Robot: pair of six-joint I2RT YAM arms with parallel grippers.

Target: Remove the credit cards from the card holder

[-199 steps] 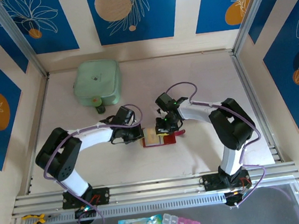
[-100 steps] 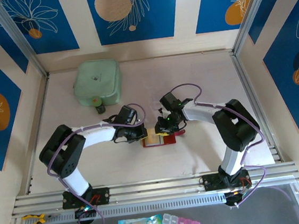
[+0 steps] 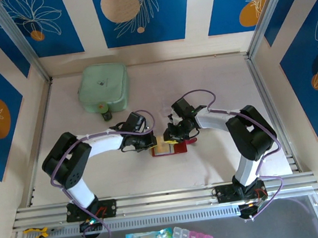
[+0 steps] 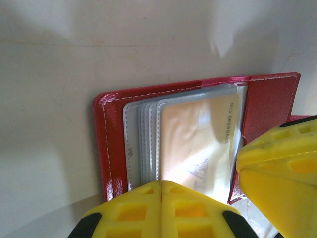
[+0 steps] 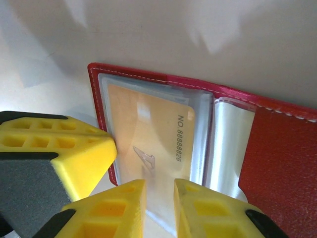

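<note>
Pale table (image 3: 212,85) walled by blue-and-cream panels, seen from above. The red card holder (image 4: 111,144) lies open on it between my two arms, largely covered in the top view by both wrists.

My left end effector (image 4: 161,191) sits at the card holder's left end. Its yellow fingers are closed on the card holder, and they hide the edge beneath them.

My right end effector (image 5: 158,191) reaches in from the card holder's far side. Its fingers stand a narrow slit apart over one edge of the gold card (image 5: 148,129); whether they touch the card cannot be made out.

The gold card sits in the card holder's front clear sleeve (image 4: 163,106). One end is cut off by the fingers, and the printed number is readable. More sleeves stack behind, contents unreadable.

A mint-green case (image 3: 103,88) lies well apart from the card holder, toward the back left.
</note>
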